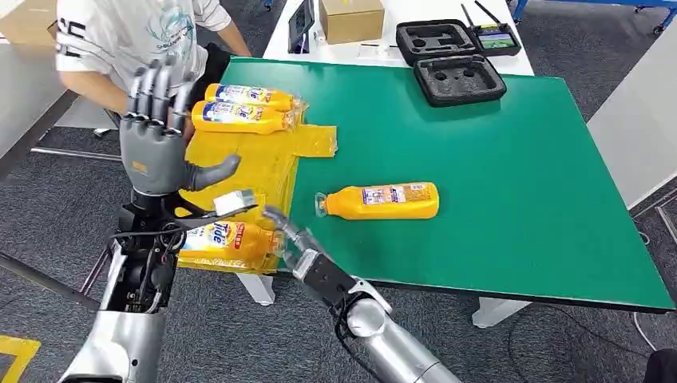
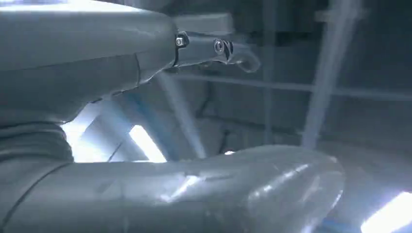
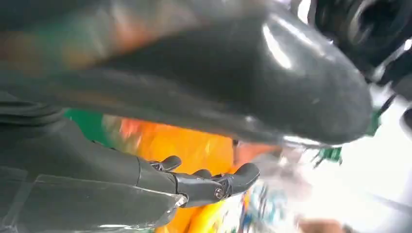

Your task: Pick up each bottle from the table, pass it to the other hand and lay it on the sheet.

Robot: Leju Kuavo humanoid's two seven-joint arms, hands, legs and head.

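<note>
Head view: left hand (image 1: 160, 132) raised with fingers spread, holding nothing; right hand (image 1: 289, 239) open beside orange plastic bottle (image 1: 227, 239) on yellow sheet (image 1: 255, 171).

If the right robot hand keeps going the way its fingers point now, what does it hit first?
Probably the bottle at the near edge of the yellow sheet. The right robot hand points left toward it, fingertips about at its cap end. Depth is unclear; it might pass just above.

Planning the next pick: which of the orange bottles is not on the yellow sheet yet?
The bottle on the bare green mat, lying on its side mid-table with its cap toward the yellow sheet. The other three lie on the sheet.
</note>
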